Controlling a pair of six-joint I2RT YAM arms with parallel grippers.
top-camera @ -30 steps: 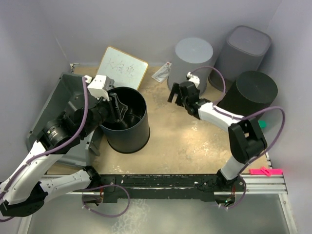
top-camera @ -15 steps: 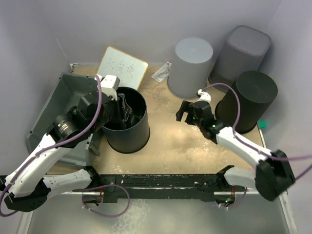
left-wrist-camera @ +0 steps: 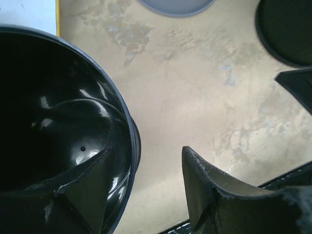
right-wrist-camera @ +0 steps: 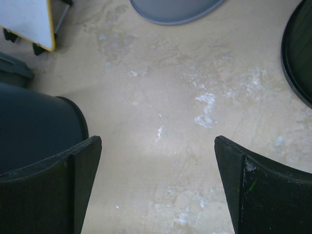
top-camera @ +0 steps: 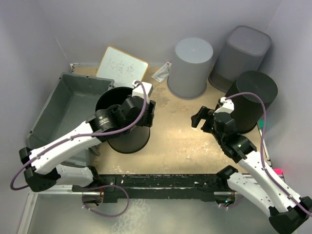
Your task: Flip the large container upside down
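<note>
The large container (top-camera: pixel 54 95), a wide shallow grey tub, sits open side up at the left of the table. My left gripper (top-camera: pixel 150 113) is open and empty. It hangs over the right rim of the open black bucket (top-camera: pixel 122 127), to the right of the tub. In the left wrist view the left gripper (left-wrist-camera: pixel 146 183) straddles the black bucket's rim (left-wrist-camera: pixel 127 131), one finger inside and one outside. My right gripper (top-camera: pixel 201 119) is open and empty over bare table in the middle. In the right wrist view the right gripper (right-wrist-camera: pixel 158 168) has only tabletop between its fingers.
A whiteboard (top-camera: pixel 122 66) leans at the back behind the tub. An upturned grey round bucket (top-camera: pixel 191 61), a tall dark-grey square bin (top-camera: pixel 243 48) and an upturned black bucket (top-camera: pixel 252 95) crowd the back right. A small packet (top-camera: pixel 162 72) lies near the grey bucket.
The tub still lies flat with its opening up. My left gripper swung right to the black bucket's right rim. My right arm drew back toward the near edge.
</note>
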